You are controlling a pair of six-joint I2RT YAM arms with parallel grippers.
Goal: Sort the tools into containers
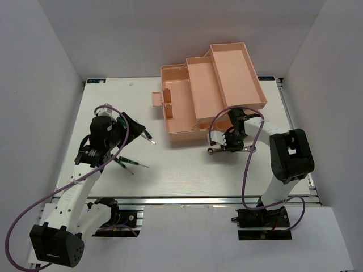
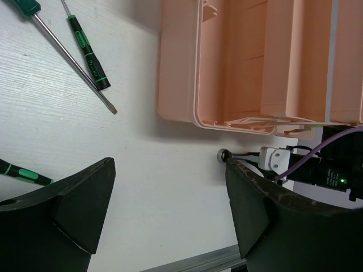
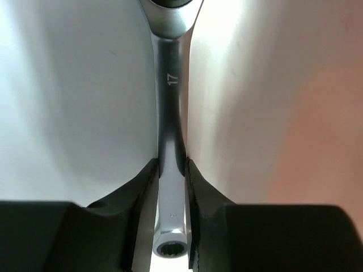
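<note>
Right now the right gripper point(image 3: 171, 170) is clamping the wrench point(image 3: 170, 85) by its shaft, holding it just in front of the toolbox point(image 1: 210, 96), which is sitting with its trays open at the far middle of the surface point(image 1: 170, 181). Whether the wrench is touching the surface cannot be told. The left gripper point(image 2: 170, 209) is hovering with its fingers spread wide around nothing, and four screwdrivers point(image 2: 88, 54) are lying loose to the toolbox's left.

Far end of wrench point(image 3: 169, 113) beyond top edge.
</note>
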